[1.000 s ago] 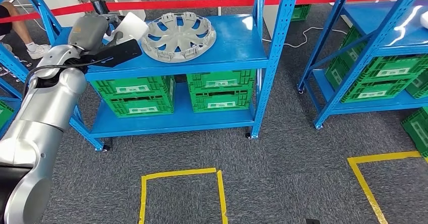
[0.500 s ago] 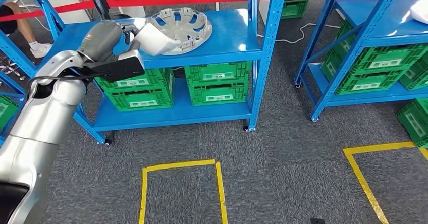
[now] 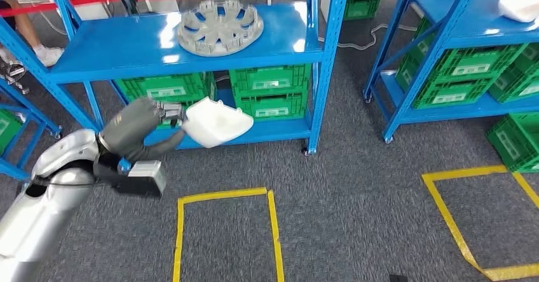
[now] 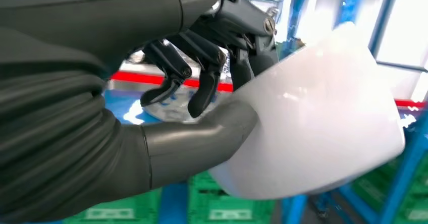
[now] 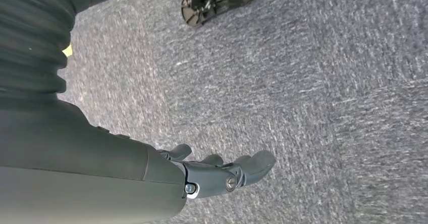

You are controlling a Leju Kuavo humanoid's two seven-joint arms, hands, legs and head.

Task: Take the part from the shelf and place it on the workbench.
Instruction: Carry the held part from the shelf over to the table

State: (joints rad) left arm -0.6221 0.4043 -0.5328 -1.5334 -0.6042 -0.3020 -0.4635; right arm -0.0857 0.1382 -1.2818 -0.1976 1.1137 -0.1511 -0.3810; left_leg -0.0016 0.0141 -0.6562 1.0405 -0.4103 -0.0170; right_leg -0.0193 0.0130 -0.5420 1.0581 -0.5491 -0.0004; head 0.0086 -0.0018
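I see bright, even overhead light in the head view, with white glare patches on the blue shelf top [image 3: 127,44] and soft shadows beneath it. My left wrist view has blown-out windows behind and sheen on the white part [image 4: 323,128]. The grey carpet [image 5: 328,93] is streaked with motion blur.

The left robot hand [image 3: 141,128] grips a white part [image 3: 217,122], arm bent low; the right robot hand [image 5: 222,172] hangs, apparently empty, fingers loosely extended.
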